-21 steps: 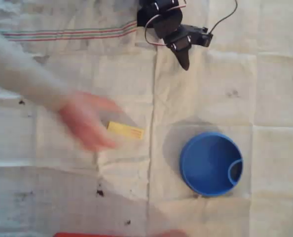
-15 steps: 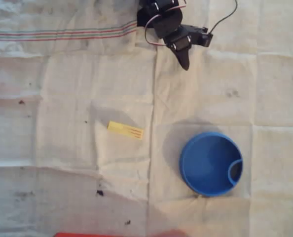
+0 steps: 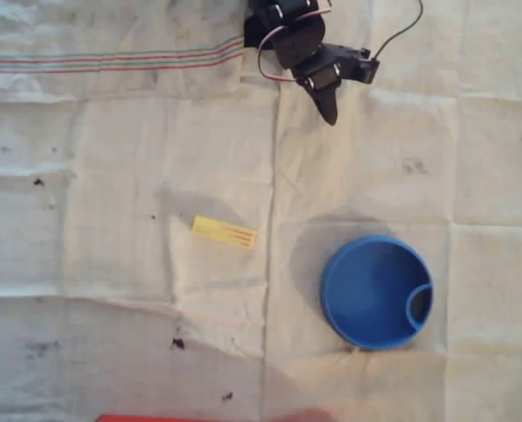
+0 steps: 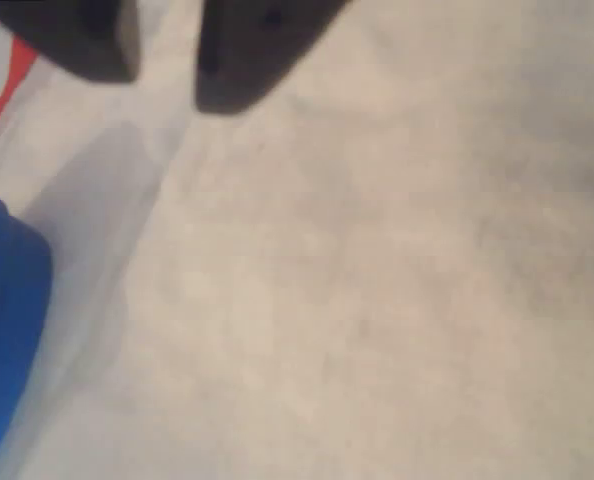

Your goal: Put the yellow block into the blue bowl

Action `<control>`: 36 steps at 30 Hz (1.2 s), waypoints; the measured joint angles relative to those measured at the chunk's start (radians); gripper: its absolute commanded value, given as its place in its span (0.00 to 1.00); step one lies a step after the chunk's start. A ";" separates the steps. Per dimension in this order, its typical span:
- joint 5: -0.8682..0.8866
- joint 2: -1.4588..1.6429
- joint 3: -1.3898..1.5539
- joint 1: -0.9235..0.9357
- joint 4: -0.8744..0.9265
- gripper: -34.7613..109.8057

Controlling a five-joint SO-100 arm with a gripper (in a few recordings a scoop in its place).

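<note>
— What's on the cloth [image 3: 112,132]?

— One white cloth covering the tabletop, creased into squares, with a striped band near its top-left corner. On it, one blue bowl [image 3: 377,291] toward the bottom-right, with a small curved partition on its right side.

— And the arm?

— One black arm at the top edge, near the middle. Its gripper [image 3: 329,110] points down over the cloth; in the wrist view the two dark fingers [image 4: 247,50] stand slightly apart, pinching nothing.

— The block?

— One yellow block [image 3: 223,231], flat on the cloth left of the bowl, well apart from the gripper.
</note>
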 measured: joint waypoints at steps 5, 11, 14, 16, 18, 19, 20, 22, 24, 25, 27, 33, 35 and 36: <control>0.000 0.000 0.000 0.000 0.000 0.24; 0.000 0.000 0.000 0.000 0.000 0.24; 0.000 0.000 0.000 0.000 0.000 0.25; 0.000 0.000 0.000 0.000 0.000 0.25; 0.000 0.000 0.000 0.000 0.000 0.24; 0.000 0.000 0.000 0.000 0.000 0.24; 0.000 0.000 0.000 0.000 0.000 0.25; 0.000 0.000 0.000 0.000 0.000 0.24; 0.000 0.000 0.000 0.000 0.000 0.25; 0.000 0.000 0.000 0.000 0.000 0.25; 0.000 0.000 0.000 0.000 0.000 0.25; 0.000 0.000 -0.092 0.000 0.000 0.25; 0.000 -0.003 -0.132 0.002 0.000 0.25; 0.000 -0.020 -0.161 0.008 0.000 0.25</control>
